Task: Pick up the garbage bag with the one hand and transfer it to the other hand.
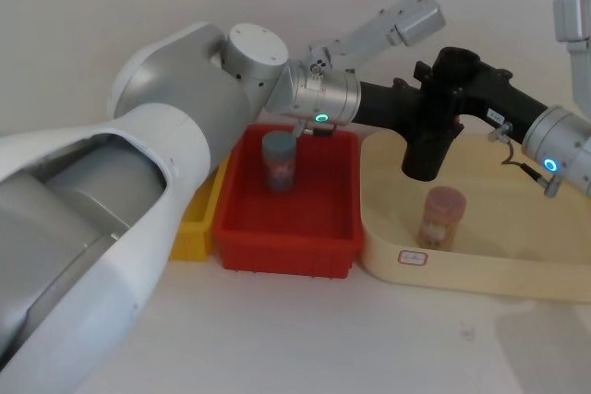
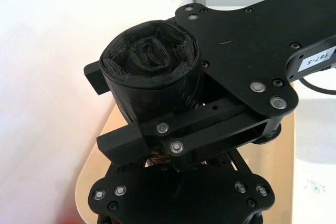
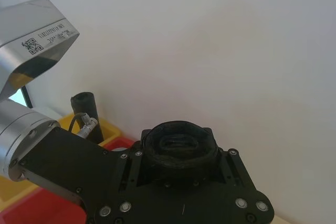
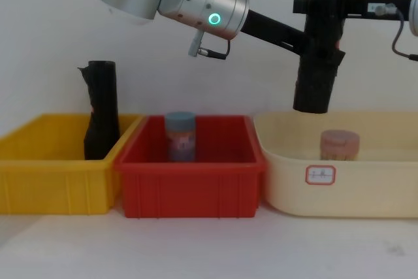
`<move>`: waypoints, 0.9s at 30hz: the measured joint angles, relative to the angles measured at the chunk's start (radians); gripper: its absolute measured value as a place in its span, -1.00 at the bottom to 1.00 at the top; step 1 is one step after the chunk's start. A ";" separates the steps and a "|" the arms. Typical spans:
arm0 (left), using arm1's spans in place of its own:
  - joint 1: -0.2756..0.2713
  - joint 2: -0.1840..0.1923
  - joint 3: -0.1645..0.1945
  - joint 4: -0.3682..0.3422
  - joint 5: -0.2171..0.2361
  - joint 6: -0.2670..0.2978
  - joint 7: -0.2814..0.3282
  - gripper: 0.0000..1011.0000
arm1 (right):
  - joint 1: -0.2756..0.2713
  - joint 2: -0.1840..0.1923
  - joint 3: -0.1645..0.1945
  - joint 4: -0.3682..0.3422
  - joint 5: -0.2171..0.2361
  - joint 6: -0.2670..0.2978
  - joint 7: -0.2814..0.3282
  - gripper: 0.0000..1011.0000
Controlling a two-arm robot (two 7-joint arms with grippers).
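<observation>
Hanging upright, the garbage bag (image 4: 316,57) sits clamped between both end effectors.

On the white table (image 4: 209,246) we see three bins touching in a row: yellow bin (image 4: 46,174), red bin (image 4: 192,191), cream tray (image 4: 366,191).

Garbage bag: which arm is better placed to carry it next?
Right. The right claw grips the garbage bag near its top, above the left claw; the left probably just needs to let go.
</observation>
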 joint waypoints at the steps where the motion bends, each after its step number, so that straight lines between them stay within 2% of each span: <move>1: 0.000 0.000 0.000 0.000 0.000 0.000 0.000 -0.21 | 0.000 0.000 0.000 0.000 0.000 0.000 0.000 0.08; 8: 0.000 0.000 0.000 0.000 0.000 0.000 0.000 -0.21 | 0.001 0.000 -0.001 0.001 -0.001 0.000 0.000 0.08; 16: 0.000 0.000 0.000 0.000 0.000 0.000 0.000 0.18 | 0.001 0.000 -0.001 0.002 -0.001 0.000 -0.001 0.08; 20: 0.000 0.000 0.000 0.000 0.000 0.000 0.000 0.49 | 0.001 0.000 0.000 0.002 -0.005 0.000 -0.006 0.08; 27: 0.000 0.000 0.000 0.000 0.000 0.000 0.000 0.83 | -0.003 -0.003 0.004 -0.005 -0.029 -0.003 -0.053 0.08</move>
